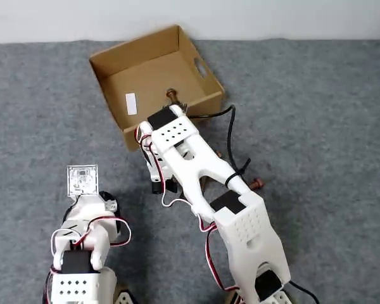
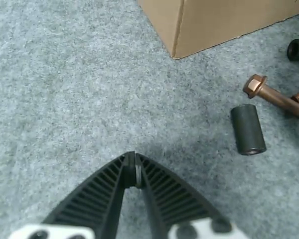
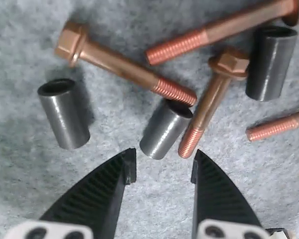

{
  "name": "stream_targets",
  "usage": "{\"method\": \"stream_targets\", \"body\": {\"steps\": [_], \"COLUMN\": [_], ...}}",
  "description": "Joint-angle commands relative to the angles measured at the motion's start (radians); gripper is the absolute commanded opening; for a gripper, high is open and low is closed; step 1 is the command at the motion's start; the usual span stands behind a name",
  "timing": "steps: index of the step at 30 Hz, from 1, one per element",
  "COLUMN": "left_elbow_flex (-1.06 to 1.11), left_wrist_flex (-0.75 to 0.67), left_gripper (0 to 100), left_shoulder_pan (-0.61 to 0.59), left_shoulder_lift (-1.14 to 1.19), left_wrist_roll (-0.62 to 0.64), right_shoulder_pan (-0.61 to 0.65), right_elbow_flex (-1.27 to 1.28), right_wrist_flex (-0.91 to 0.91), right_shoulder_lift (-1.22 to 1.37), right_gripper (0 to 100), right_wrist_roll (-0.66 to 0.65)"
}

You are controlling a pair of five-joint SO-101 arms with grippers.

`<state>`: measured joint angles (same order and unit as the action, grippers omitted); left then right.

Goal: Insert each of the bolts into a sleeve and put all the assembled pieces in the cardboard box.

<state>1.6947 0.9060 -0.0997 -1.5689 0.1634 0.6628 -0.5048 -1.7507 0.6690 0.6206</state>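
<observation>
No legible text, number, brand or sign anywhere. Only one label-like mark: a small white rectangular sticker (image 1: 131, 103) on the inner floor of the open brown cardboard box (image 1: 153, 76), toward eight o'clock from the floor's middle, seen from the high view. Any print on it too small to make out.

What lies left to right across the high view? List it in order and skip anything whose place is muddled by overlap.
left arm → cardboard box → loose bolt on the carpet. The right arm is left out, since it crosses in front of the box.
</observation>
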Motion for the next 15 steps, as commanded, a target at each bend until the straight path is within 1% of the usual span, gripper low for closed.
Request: {"method": "stream_targets", "body": {"steps": [1, 7, 15], "left_elbow_flex": [-0.004, -0.004, -0.004], "left_wrist_flex": [-0.026, -0.026, -0.026], "left_gripper": [1, 1, 1], "left_shoulder_pan": [-0.006, -0.006, -0.006], "left_shoulder_lift": [-0.005, -0.005, -0.005], "left_wrist_roll": [0.009, 0.009, 0.009], "right_shoulder_pan": [-0.01, -0.036, -0.036], "right_elbow_flex": [-0.005, -0.011, -0.011], "right_wrist_flex": [-0.007, -0.001, 0.107], "right_shoulder_lift": [-0.061, 0.024, 0.064], "right_gripper": [16.6, 16.6, 16.5], "right_wrist_roll": [0.009, 0.011, 0.011]}}
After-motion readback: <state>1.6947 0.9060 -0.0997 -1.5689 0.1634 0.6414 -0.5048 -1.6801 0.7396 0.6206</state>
